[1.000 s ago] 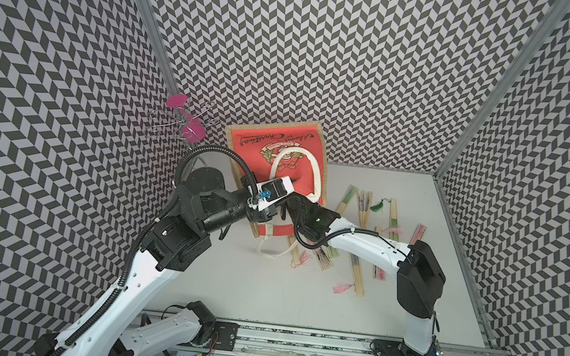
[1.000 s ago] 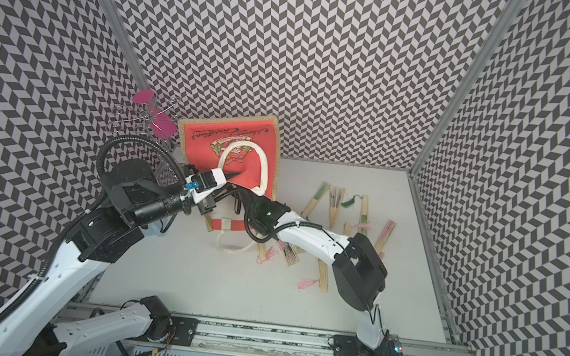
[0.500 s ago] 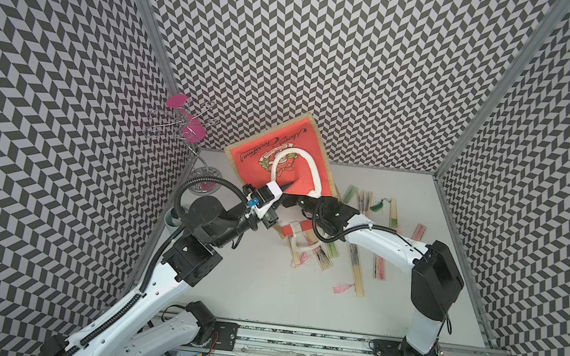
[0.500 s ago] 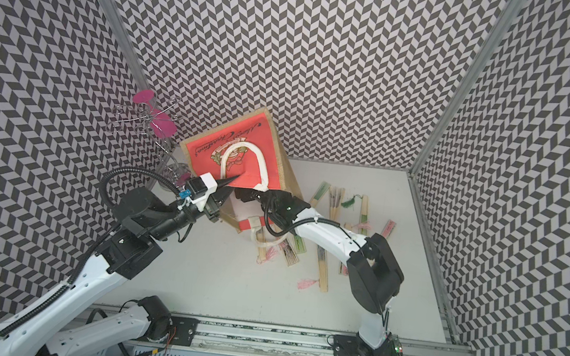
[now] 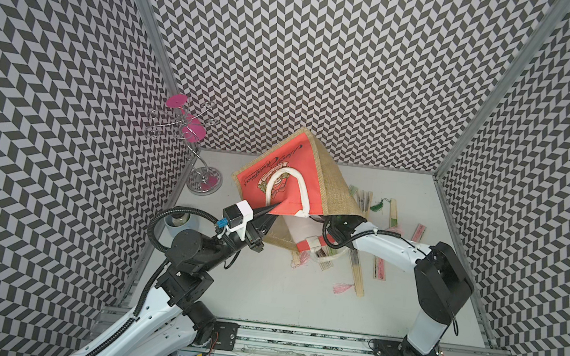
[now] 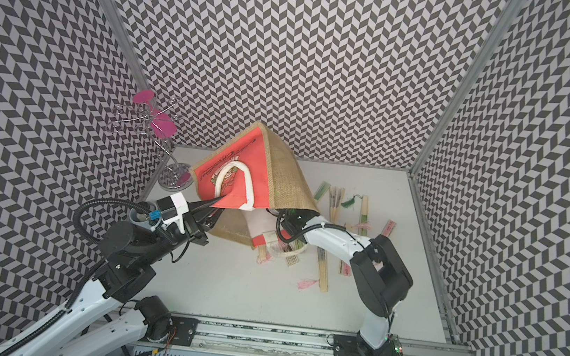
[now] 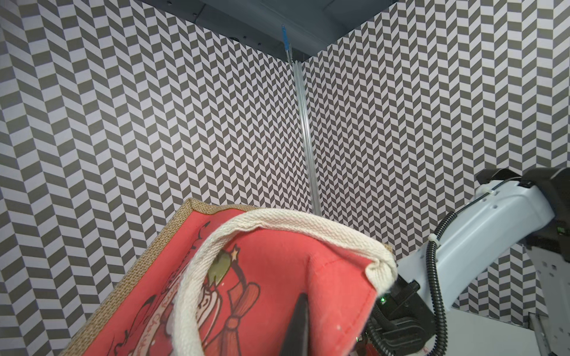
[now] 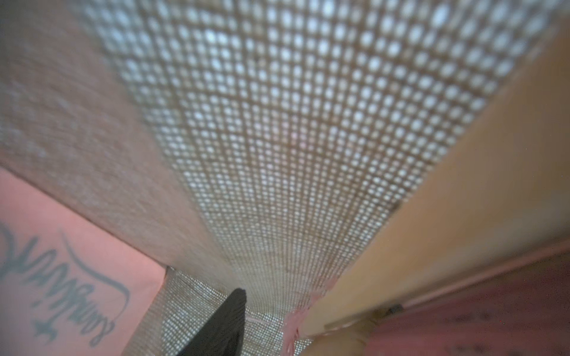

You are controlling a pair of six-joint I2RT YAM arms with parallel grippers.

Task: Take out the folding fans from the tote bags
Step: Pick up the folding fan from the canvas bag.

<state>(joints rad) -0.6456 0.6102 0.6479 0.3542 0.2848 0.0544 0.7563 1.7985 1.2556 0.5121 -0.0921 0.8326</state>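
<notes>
So, tote bag (image 5: 333, 188): was tipped up at the back-centre of the tabletop (image 5: 256, 292), red-orange panel on top, cream handle (image 7: 277, 217) lying on it.
Left jaws: were clamped on the rim of the red-orange panel, beside the handle.
Right jaws: were inside the bag, hidden in both top views; wrist view showed only one dark finger (image 8: 226, 323); couldn't tell whether wide or gripping.
Folding fans (image 5: 356, 278): most lay loose on the tabletop right of the bag, some under its mouth; one bamboo fan (image 8: 431, 215) was inside, just beside that finger.
</notes>
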